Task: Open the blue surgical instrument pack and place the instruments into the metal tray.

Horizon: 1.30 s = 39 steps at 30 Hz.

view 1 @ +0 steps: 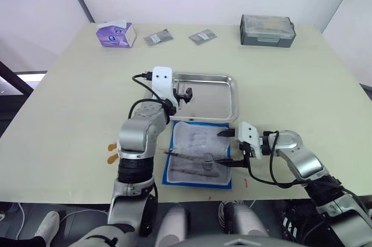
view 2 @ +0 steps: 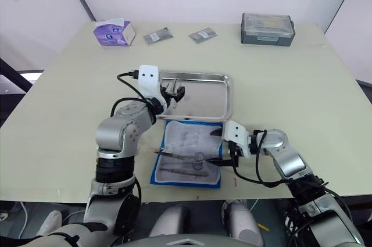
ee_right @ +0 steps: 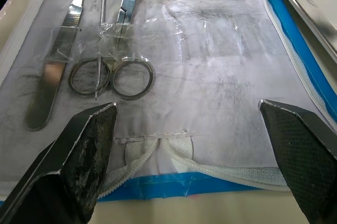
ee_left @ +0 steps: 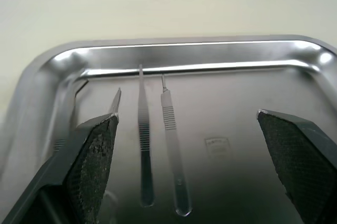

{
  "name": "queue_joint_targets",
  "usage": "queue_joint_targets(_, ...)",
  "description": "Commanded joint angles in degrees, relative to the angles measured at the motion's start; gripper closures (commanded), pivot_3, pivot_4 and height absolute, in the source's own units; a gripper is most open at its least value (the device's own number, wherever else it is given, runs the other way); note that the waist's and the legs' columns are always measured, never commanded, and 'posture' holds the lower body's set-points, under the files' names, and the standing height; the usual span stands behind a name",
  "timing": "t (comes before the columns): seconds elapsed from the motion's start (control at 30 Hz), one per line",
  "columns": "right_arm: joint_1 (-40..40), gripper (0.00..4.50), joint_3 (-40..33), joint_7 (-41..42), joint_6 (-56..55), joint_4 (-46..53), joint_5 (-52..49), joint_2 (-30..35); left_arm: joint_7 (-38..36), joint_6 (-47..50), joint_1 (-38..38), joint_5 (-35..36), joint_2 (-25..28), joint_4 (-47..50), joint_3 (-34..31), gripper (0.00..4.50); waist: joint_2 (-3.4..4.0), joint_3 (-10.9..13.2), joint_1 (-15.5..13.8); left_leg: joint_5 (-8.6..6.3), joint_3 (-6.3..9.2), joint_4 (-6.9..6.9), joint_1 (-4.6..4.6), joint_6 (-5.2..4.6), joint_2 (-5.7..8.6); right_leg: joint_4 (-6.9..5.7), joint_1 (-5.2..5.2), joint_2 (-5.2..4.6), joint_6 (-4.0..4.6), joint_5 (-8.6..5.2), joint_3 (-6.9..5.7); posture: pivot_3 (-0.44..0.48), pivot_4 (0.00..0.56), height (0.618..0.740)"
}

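Right gripper [view 1: 225,149], jaws apart, at opened blue pack [view 1: 197,154] edge (scissors [ee_right: 124,50] remain); left gripper [ee_left: 192,161], jaws apart, over tray [view 1: 229,104] holding four instruments [ee_left: 158,145]; transfer underway, next grasp scissors

No legible text anywhere. Small stamped mark on metal tray [ee_left: 216,144] floor, too faint to read. Purple tissue box [view 1: 115,33] carries print, unreadable. Two grey foil packets [view 1: 158,38] and grey lidded box [view 1: 267,29]: markings indistinct.
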<state>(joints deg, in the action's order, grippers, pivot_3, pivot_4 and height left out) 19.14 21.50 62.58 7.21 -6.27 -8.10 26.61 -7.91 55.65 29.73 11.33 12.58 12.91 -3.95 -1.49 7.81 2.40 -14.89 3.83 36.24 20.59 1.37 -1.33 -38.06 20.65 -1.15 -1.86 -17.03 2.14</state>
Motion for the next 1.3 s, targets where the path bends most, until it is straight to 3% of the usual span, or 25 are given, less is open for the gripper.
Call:
queue_joint_targets(0.03,-4.3,0.0,5.0,-0.8,5.2,-8.3,5.5,1.0,-7.8,-5.1,-0.8,2.6,4.5,2.2,-0.5,0.02,0.01,0.0,0.0,0.0,0.0,0.0,0.0,0.0,0.0,0.0,0.0,0.0,0.0,0.0,0.0,0.0,0.15,0.734)
queue_joint_targets(0.17,-4.5,0.0,4.8,-1.0,5.2,-7.9,5.4,0.9,-18.9,-10.9,-2.9,6.5,10.4,1.4,-0.9,0.02,0.04,0.0,0.0,-0.04,0.0,-0.01,-0.01,-0.07,-0.01,0.01,0.01,-0.01,0.01,0.0,-0.01,0.0,0.15,0.734)
queue_joint_targets(0.43,-4.8,0.0,3.9,-1.1,5.4,-6.5,4.8,1.7,-50.5,-26.8,-8.9,13.6,25.1,-4.1,-0.1,0.02,0.17,0.1,0.1,-0.1,-0.06,-0.05,-0.02,-0.18,-0.04,0.06,0.04,-0.04,0.04,-0.02,0.02,0.0,0.15,0.734)
queue_joint_targets(0.6,-5.8,0.0,2.9,-1.6,5.6,-4.4,4.0,2.4,-63.7,-35.1,-9.9,15.9,29.6,-10.5,-1.6,0.02,0.24,0.2,-0.1,-0.11,0.0,-0.05,0.04,-0.2,-0.03,0.09,0.06,-0.1,0.06,-0.03,0.05,0.0,0.15,0.734)
queue_joint_targets(0.7,-6.6,0.0,2.4,-1.8,5.9,-3.0,3.6,2.8,-69.9,-34.4,-9.5,19.2,31.9,-11.7,-2.3,0.02,0.28,0.3,-0.2,-0.11,0.02,-0.06,0.11,-0.21,0.0,0.12,0.07,-0.17,0.06,-0.04,0.03,0.0,0.15,0.734)
queue_joint_targets(0.83,-8.2,0.0,0.9,-3.3,5.4,-0.1,3.0,3.4,-82.2,-42.3,-11.4,17.6,36.8,-14.0,0.1,0.02,0.35,0.6,-0.2,-0.11,0.05,-0.07,0.19,-0.22,0.02,0.15,0.09,-0.25,0.06,-0.04,0.0,0.0,0.15,0.734)
queue_joint_targets(0.93,-9.1,0.0,0.3,-3.6,5.9,2.0,2.4,4.3,-84.5,-46.6,-13.2,22.1,41.2,-13.8,4.3,0.02,0.51,0.8,-0.5,-0.12,-0.01,-0.11,0.21,-0.23,0.03,0.2,0.12,-0.39,0.04,-0.05,0.01,0.0,0.15,0.734)
queue_joint_targets(1.13,-11.6,0.0,-2.2,-4.4,8.0,9.3,-0.3,6.1,-84.6,-55.2,-13.6,22.0,41.1,-16.0,8.8,0.02,0.52,1.0,-1.8,-0.19,0.03,-0.11,0.44,-0.36,0.14,0.22,0.26,-0.62,-0.04,-0.08,-0.06,0.0,0.15,0.734)
queue_joint_targets(1.3,-13.7,0.0,-4.7,-5.2,8.7,14.6,-2.4,7.0,-84.6,-60.0,-13.5,22.4,41.5,-18.5,11.7,0.02,0.54,1.0,-1.8,-0.18,0.05,0.08,1.41,-0.38,0.23,0.12,1.06,-0.61,-0.09,-0.06,-0.5,0.0,0.15,0.734)
